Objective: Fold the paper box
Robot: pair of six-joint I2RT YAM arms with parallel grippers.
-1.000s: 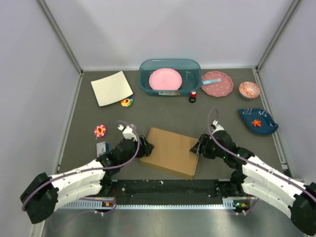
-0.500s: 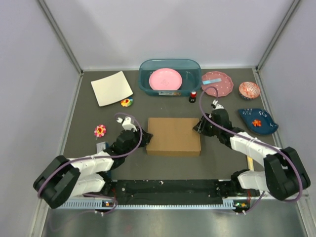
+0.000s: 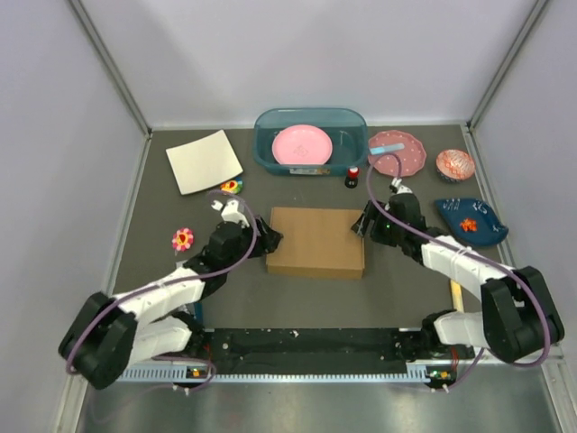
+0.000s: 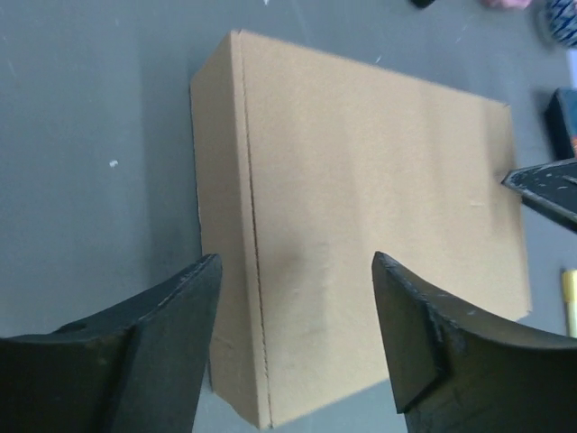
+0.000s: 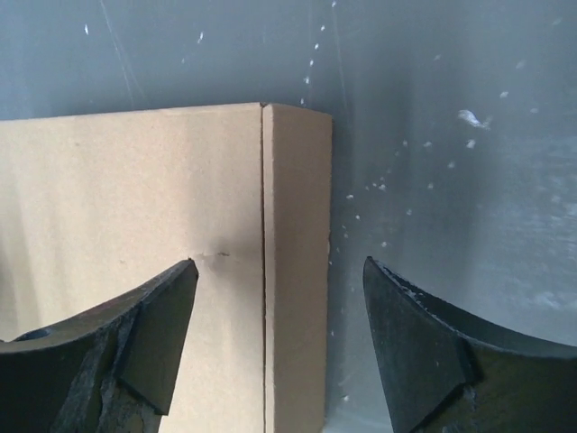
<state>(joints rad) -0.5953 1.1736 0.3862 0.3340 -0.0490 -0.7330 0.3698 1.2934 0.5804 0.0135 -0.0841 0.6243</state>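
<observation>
The paper box (image 3: 315,242) is a closed, flat brown cardboard box lying on the grey table in the middle. My left gripper (image 3: 267,239) is open at its left edge, its fingers straddling the top-left edge in the left wrist view (image 4: 297,271). My right gripper (image 3: 363,223) is open at the box's right edge; in the right wrist view (image 5: 279,271) one finger is over the lid and the other is over the table beside the box wall (image 5: 293,262). Neither gripper holds anything.
A cream-white square sheet (image 3: 204,161) lies at the back left. A teal bin (image 3: 310,164) holds a pink plate. A pink dotted plate (image 3: 397,152), a small bottle (image 3: 352,176), a small patterned bowl, a blue dish (image 3: 471,222) and flower toys (image 3: 183,239) lie around.
The box has been turned from a skewed pose near the front and moved back, and now lies square at the centre. Both grippers moved away from the bases with it.
</observation>
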